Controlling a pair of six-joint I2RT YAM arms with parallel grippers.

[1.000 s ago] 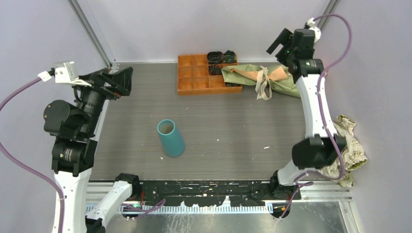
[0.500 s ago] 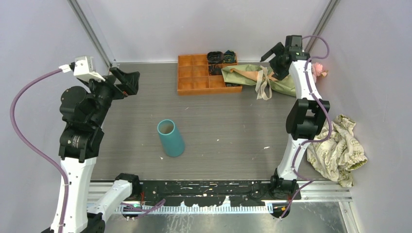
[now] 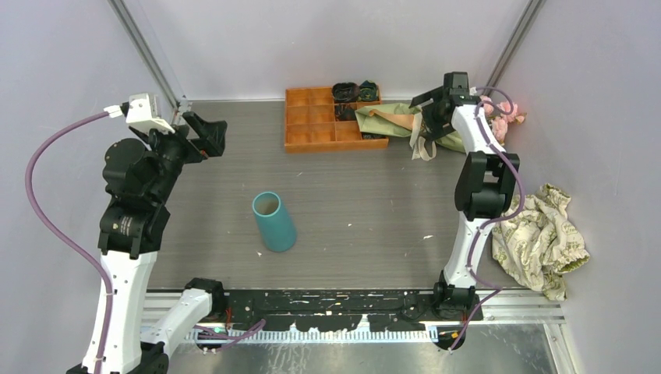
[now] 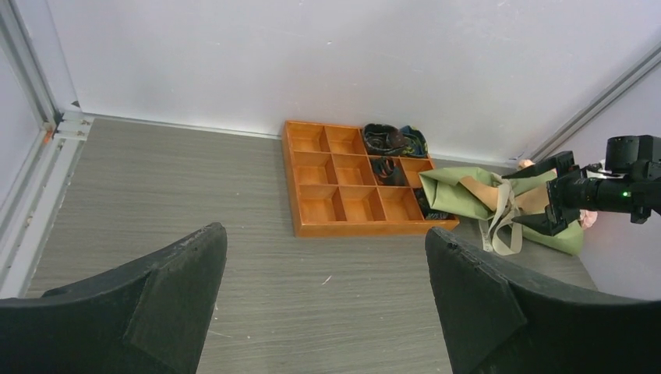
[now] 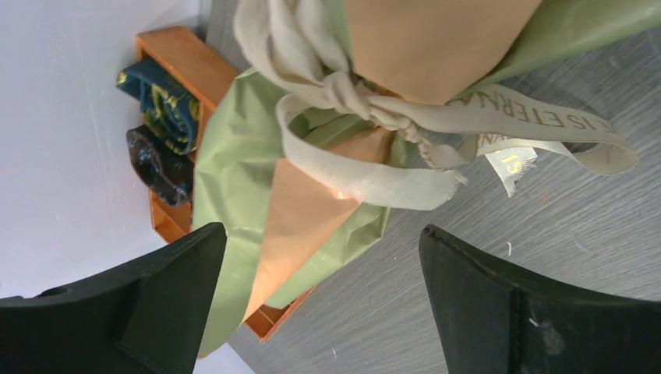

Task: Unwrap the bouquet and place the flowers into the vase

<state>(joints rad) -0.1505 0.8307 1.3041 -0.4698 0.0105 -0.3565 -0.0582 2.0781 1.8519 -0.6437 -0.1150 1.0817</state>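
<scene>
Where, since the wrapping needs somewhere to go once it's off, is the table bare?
Bare: the wide stretch between the vase and the right arm, and the left strip from the vase back to the compartment tray. Crowded: the far right corner, where the bouquet overlaps the tray.

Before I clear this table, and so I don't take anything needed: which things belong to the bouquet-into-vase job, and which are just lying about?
Job: wrapped bouquet, its cream ribbon knot, pink roses at its wide end, teal vase, open right gripper over the bouquet.
Lying about: orange compartment tray, dark lumps in its compartments, crumpled patterned paper wad.
</scene>
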